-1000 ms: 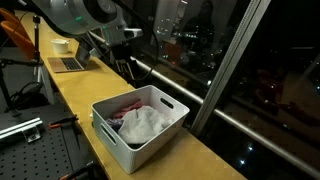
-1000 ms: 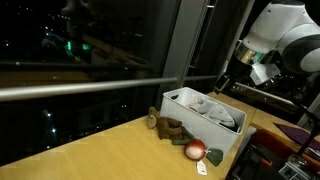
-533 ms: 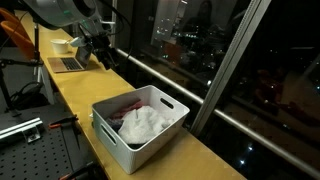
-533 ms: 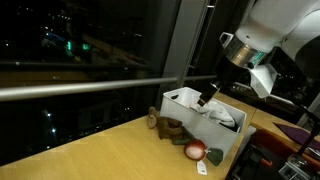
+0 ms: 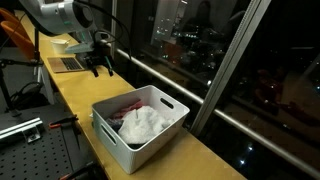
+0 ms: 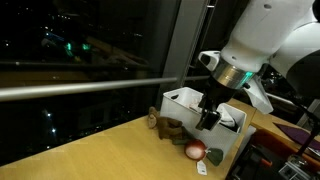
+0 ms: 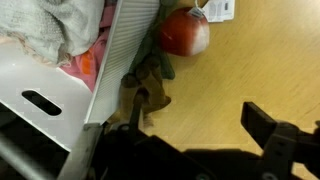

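The end effector (image 6: 208,119) hangs open above the wooden worktop (image 5: 75,100), holding nothing and touching nothing. In the wrist view its dark fingers (image 7: 268,128) stand wide apart with bare wood between them.

Nearest to it is a brown soft thing (image 7: 150,85), which lies on the worktop right against a long side wall of a white bin (image 7: 50,85). In an exterior view the brown soft thing (image 6: 170,127) shows at the foot of that bin, to the left of the end effector. Its exact form is too blurred to tell.

Just beside it, along the same wall, rests a red round thing (image 7: 184,32). A small white tag (image 7: 221,9) lies next to it.

The white bin stands on the worktop beside a dark window. Inside it a crumpled white cloth (image 5: 143,124) lies heaped, with a pink cloth (image 7: 88,65) showing at its edge against the wall.

In an exterior view the end effector (image 5: 100,66) sits above the stretch of worktop between the bin and a laptop (image 5: 68,63) farther along. The brown soft thing and the red round thing are hidden behind the bin there. The white arm (image 6: 270,40) reaches down from above
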Tool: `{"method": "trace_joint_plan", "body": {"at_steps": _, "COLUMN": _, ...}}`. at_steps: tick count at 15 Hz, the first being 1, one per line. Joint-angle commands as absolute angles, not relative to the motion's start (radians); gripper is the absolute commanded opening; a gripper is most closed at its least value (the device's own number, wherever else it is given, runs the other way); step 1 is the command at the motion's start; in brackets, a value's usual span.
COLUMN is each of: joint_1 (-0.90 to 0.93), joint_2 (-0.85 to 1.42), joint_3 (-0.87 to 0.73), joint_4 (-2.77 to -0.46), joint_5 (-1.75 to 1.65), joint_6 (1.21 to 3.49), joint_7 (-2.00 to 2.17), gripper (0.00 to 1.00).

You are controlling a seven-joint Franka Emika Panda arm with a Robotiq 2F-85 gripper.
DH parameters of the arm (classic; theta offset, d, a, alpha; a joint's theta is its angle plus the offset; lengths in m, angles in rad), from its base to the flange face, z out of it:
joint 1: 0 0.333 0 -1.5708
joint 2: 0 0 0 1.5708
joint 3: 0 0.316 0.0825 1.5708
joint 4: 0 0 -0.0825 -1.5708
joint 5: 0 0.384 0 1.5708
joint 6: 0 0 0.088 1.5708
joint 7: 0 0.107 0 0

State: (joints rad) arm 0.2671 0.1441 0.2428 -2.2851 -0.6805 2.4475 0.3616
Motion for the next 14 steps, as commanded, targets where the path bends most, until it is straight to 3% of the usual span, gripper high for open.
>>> {"method": "trace_joint_plan", "body": {"at_steps": 1, "joint_1": 0.285, "joint_2": 0.240, "joint_3": 0.236, "joint_4": -2.175, "joint_5": -0.684, "joint_6": 2.361, "joint_7": 0.170, "gripper": 1.00}}
{"method": "trace_joint_plan", "body": {"at_steps": 8, "joint_1": 0.283, "joint_2": 0.372, "joint_3": 0.213, "joint_4": -1.999, "joint_5": -0.720, "joint_6": 2.232, "joint_7": -0.129, "gripper": 1.00}}
{"method": "trace_joint_plan", "body": {"at_steps": 14, "joint_1": 0.259, "joint_2": 0.447, "joint_3": 0.178, "joint_4": -2.025, "joint_5": -0.758, "joint_6": 2.271, "joint_7": -0.195, "gripper": 1.00}}
